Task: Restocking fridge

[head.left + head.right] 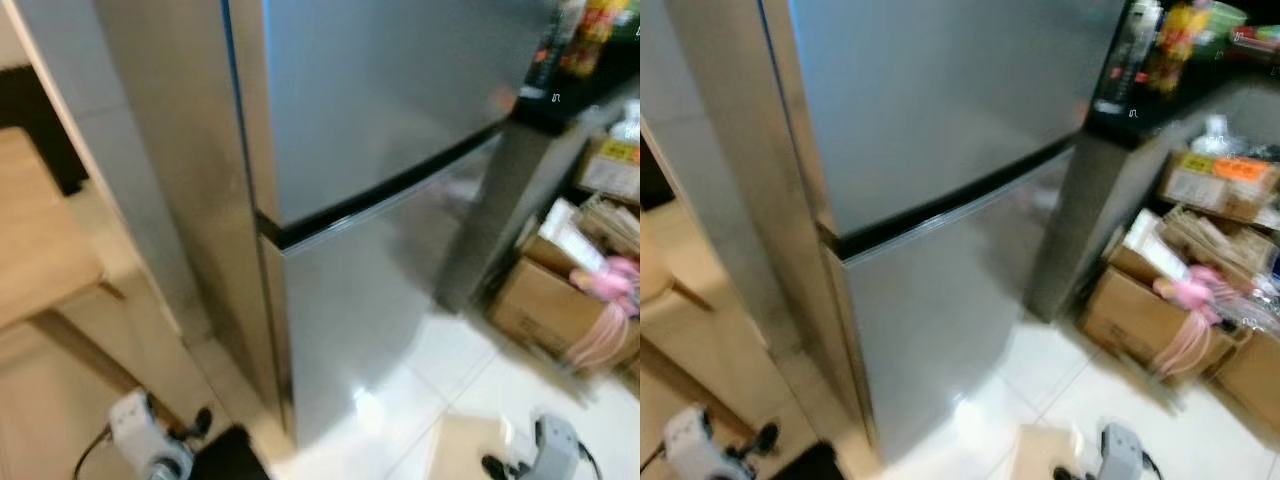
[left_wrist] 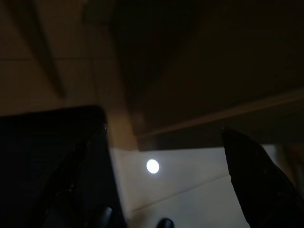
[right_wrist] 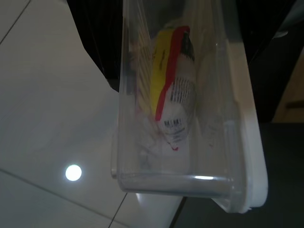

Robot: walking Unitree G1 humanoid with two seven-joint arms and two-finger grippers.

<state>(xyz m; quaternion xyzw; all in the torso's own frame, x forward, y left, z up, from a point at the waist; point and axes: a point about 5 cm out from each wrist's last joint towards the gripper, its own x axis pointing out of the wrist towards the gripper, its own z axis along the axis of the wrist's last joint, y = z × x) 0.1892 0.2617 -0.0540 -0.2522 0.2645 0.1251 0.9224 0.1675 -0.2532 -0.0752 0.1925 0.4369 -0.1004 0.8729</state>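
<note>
A tall silver fridge (image 1: 380,130) stands right ahead, its upper and lower doors (image 1: 370,320) both closed. My right gripper (image 1: 495,465) hangs low at the right, shut on a clear plastic box (image 3: 190,142) held above the white floor. A yellow, red and white packet (image 3: 173,90) lies inside the box, which appears as a pale shape (image 1: 465,445) beside the gripper in the eye views. My left gripper (image 2: 166,190) hangs low at the left, its dark fingers (image 2: 256,180) apart with nothing between them.
Open cardboard boxes (image 1: 545,305) full of papers and pink items crowd the floor right of the fridge. A dark counter (image 1: 575,95) with bottles stands above them. Pale wooden furniture (image 1: 40,240) is on the left. White floor tiles (image 1: 450,370) lie before the fridge.
</note>
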